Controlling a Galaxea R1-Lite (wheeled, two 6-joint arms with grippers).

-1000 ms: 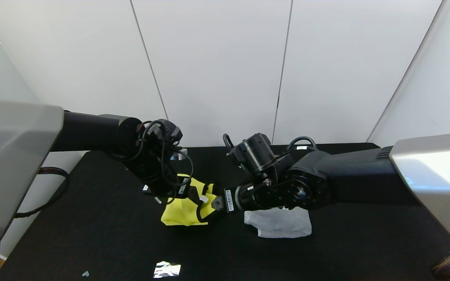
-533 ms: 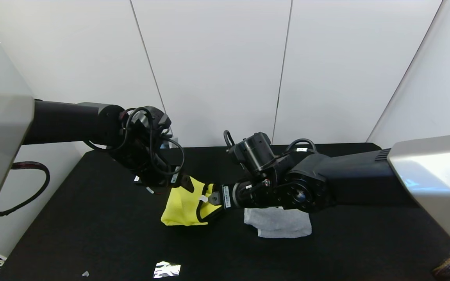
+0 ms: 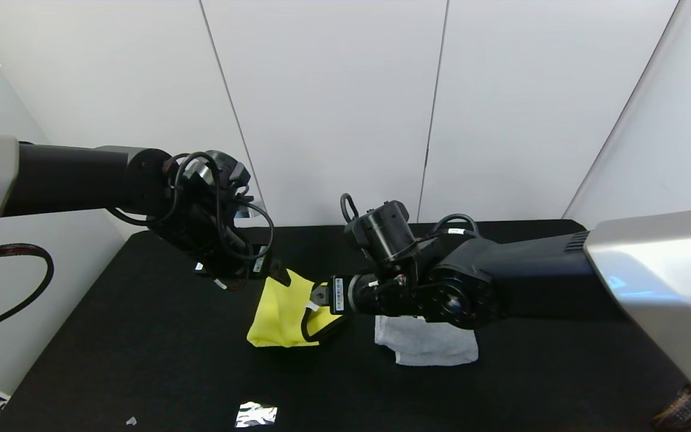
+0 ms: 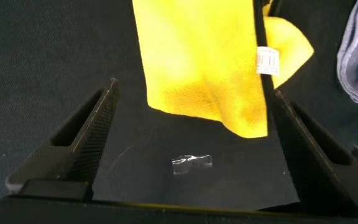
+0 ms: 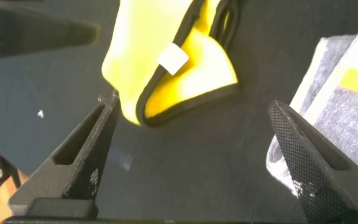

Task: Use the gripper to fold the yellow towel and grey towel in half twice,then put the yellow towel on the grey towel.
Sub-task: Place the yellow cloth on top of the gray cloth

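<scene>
Both wide-open, empty grippers, left gripper (image 3: pixel 279 277) and right gripper (image 3: pixel 315 295), flank the folded yellow towel (image 3: pixel 282 315), lengthwise front-to-back.

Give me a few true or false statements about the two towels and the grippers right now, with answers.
1. The yellow towel lies on top of the grey towel. False: they lie side by side on the black table, apart.
2. Both grippers are open. True: the left gripper and right gripper stand wide, holding nothing.
3. The grey towel is spread out flat in a single layer. False: it is a folded bundle.
4. The yellow towel has a small white tag. True.
5. The left gripper is clamped on the yellow towel. False: its fingers stand either side of the cloth, without pinching it.
</scene>
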